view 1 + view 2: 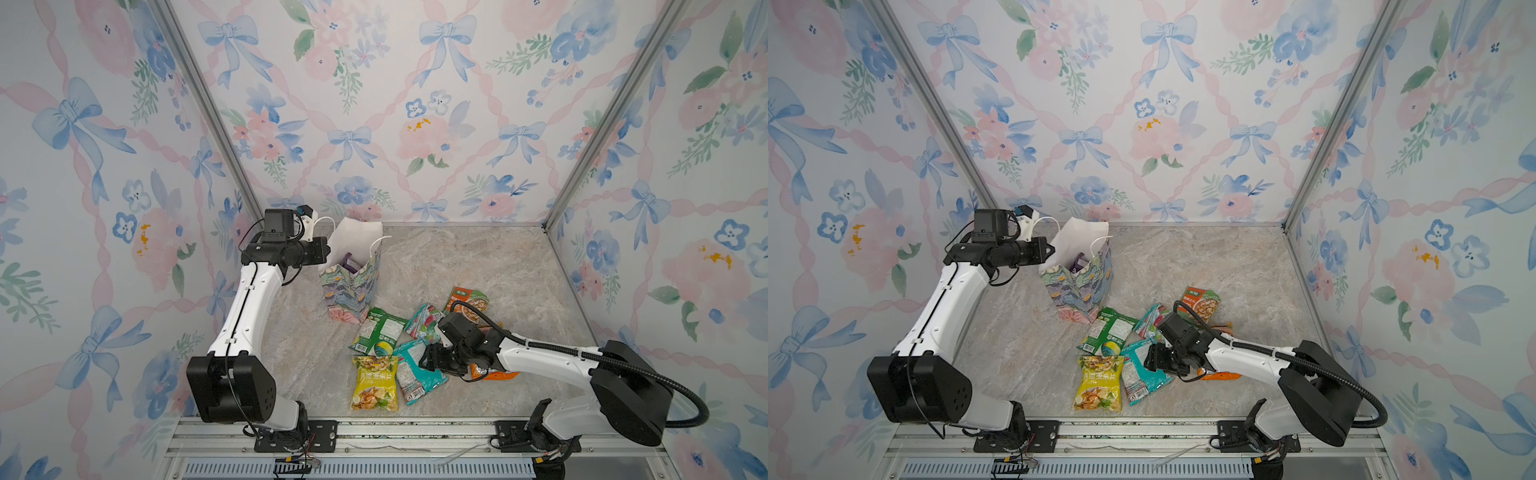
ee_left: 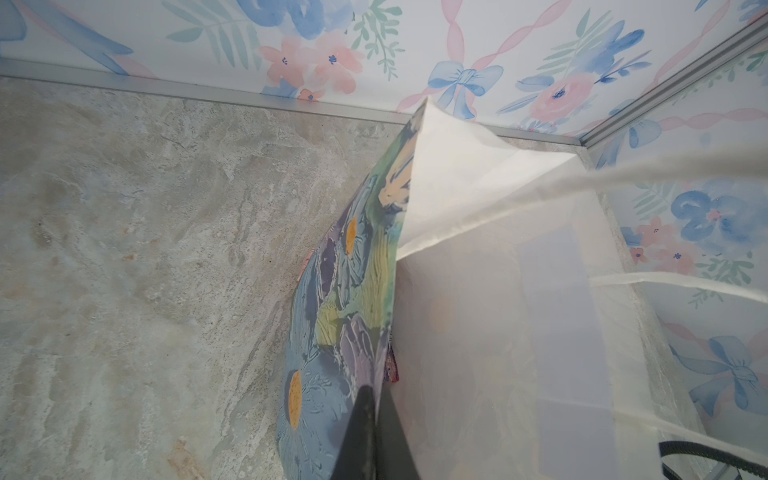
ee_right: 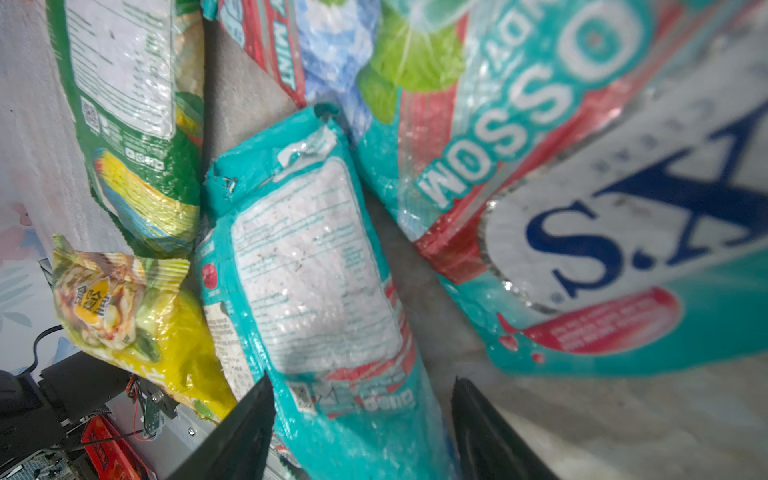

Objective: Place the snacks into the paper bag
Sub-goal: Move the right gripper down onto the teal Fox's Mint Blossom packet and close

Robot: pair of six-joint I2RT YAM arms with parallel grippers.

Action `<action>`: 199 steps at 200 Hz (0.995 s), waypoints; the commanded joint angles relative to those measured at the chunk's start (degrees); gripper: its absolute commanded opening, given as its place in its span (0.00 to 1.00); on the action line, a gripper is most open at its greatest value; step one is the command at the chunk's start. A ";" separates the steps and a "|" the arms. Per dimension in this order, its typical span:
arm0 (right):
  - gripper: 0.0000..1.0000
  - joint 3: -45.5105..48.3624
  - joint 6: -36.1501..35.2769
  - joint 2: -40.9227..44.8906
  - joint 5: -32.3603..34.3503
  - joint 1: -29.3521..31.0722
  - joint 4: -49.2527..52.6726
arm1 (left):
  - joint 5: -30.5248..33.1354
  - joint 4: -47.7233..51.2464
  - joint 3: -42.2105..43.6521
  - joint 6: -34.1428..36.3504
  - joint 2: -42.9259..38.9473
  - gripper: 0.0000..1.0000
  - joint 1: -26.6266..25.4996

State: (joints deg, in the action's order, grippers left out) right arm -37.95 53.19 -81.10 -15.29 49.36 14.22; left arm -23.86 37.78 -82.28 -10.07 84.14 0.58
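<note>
Both top views: paper bag (image 1: 351, 291) upright on the surface (image 1: 478, 266), mouth gaping, a purple packet (image 1: 352, 264) already down inside; left pincer (image 1: 327, 250) clamped shut on the bag's rim, propping it open; remaining snacks heaped on the camera side of the bag, green packet (image 1: 376, 332) just beside its base, yellow packet (image 1: 375, 384) and teal packet (image 1: 411, 376) farther out; right pincer (image 1: 428, 360) low over the teal packet, well apart from the bag.

Left wrist view: pinched bag wall (image 2: 345, 291) thin and bowed, likely to crumple if tugged; white inside roomy; cord handle (image 2: 665, 168) slack across the mouth, worth dodging on the way in.

Right wrist view: jaws partly open, astride the teal packet's (image 3: 316, 270) crimped end, nothing gripped yet; glossy film, probably light, puffy and slippery; flat crimped seam the best bite; yellow packet (image 3: 124, 299) pressed close on one flank, bare surface on the other, so room to close without snagging a neighbour; open air above the heap toward the bag, rim the one edge to clear.
</note>
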 commanded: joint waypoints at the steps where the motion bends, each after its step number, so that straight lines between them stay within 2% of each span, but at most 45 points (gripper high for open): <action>1: 0.66 1.36 2.44 -1.09 -0.51 0.89 -2.79 | -0.79 0.28 0.81 1.00 -1.42 0.00 0.31; 53: 0.33 2.01 3.33 -0.21 1.57 0.73 -3.34 | -0.84 0.21 0.81 0.90 -1.36 0.00 0.38; 77: 0.14 1.86 2.93 1.41 2.87 0.00 -2.52 | -0.84 0.28 0.86 0.92 -1.33 0.00 0.33; 107: 0.00 1.66 2.82 4.06 3.34 -1.35 -1.61 | -0.75 0.28 0.87 0.92 -1.42 0.00 0.28; 199: 0.00 -6.62 -1.58 11.07 4.77 -3.74 6.50 | -0.84 0.23 0.83 0.83 -1.23 0.00 0.38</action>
State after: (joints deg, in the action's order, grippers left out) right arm -41.30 53.21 -71.88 -11.31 46.89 17.80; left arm -23.86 37.78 -82.26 -10.07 84.14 0.58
